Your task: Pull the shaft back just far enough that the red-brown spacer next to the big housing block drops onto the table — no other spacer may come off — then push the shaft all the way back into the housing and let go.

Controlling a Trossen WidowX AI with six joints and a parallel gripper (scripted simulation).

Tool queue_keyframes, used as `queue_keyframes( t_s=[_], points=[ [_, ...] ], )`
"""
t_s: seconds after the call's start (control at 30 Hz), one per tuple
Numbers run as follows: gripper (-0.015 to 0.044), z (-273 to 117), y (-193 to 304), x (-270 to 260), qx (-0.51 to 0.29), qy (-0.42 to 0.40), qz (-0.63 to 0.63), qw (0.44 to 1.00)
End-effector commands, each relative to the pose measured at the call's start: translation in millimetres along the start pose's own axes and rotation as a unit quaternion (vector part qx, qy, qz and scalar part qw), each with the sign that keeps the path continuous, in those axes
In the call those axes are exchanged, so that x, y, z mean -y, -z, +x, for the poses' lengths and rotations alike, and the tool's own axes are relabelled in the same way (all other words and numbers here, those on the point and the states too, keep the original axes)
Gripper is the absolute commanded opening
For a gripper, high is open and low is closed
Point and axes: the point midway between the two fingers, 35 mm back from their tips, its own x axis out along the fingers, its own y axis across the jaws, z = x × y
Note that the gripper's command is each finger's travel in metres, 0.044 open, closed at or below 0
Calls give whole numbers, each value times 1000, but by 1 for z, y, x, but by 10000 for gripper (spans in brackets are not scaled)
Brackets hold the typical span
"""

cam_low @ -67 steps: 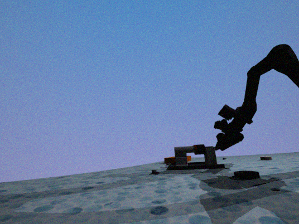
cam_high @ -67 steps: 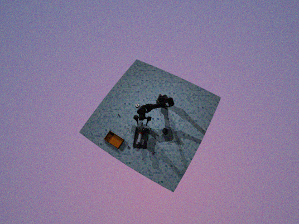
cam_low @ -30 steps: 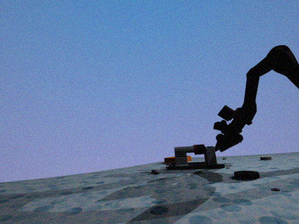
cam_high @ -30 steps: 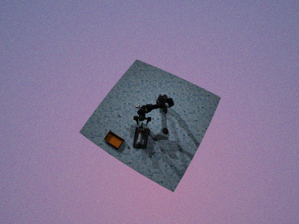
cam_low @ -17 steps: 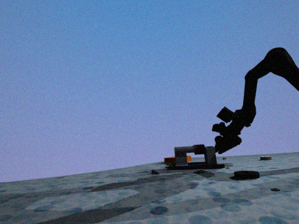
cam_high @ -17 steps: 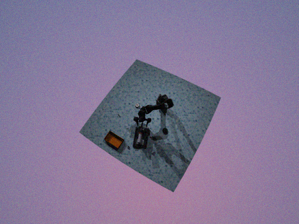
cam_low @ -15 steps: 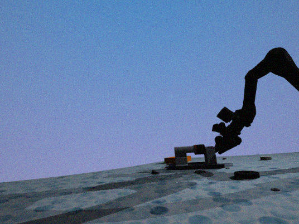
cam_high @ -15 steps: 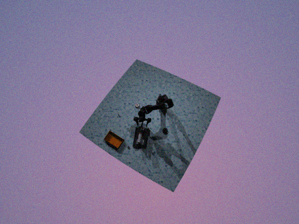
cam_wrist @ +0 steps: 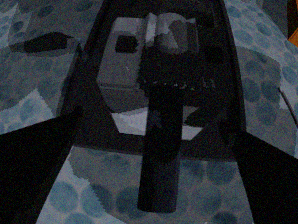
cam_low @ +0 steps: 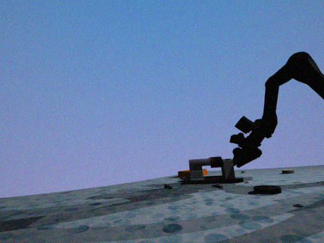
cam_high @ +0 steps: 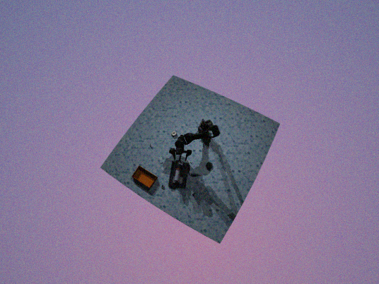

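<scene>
A dark shaft (cam_wrist: 159,185) sticks out toward the arm from the fixture, in the middle of the wrist view. The grey housing block (cam_low: 196,173) stands at the far end of the dark base (cam_low: 211,181) (cam_wrist: 95,132); a grey support (cam_low: 228,170) stands at the near end. Between them, a reddish edge shows beside a dark spacer (cam_low: 216,162) up on the shaft line; the separate spacers are too dark to tell apart. My gripper (cam_high: 180,157) (cam_low: 237,165) (cam_wrist: 158,131) is open and empty, its fingers apart on either side of the shaft, not touching it.
An orange bin (cam_high: 145,178) (cam_low: 183,173) stands beyond the fixture. A black disc (cam_high: 209,166) (cam_low: 267,190) and a pale ring (cam_high: 174,134) (cam_low: 288,171) lie on the table. A small dark piece (cam_high: 162,187) lies between bin and fixture.
</scene>
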Motion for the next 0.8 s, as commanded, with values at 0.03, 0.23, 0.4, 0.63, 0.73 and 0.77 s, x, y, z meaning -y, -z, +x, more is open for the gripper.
queue_keyframes(
  t_s=[0.03, 0.23, 0.4, 0.63, 0.73, 0.77],
  points=[
    [440, 0, -1, 1, 1, 2, 0, 1000],
    [440, 0, -1, 1, 1, 2, 0, 1000],
    [440, 0, -2, 1, 1, 2, 0, 1000],
    [282, 0, 0, 0, 0, 0, 0, 1000],
    [204, 0, 0, 0, 0, 0, 0, 1000],
    [177, 0, 0, 0, 0, 0, 0, 1000]
  ],
)
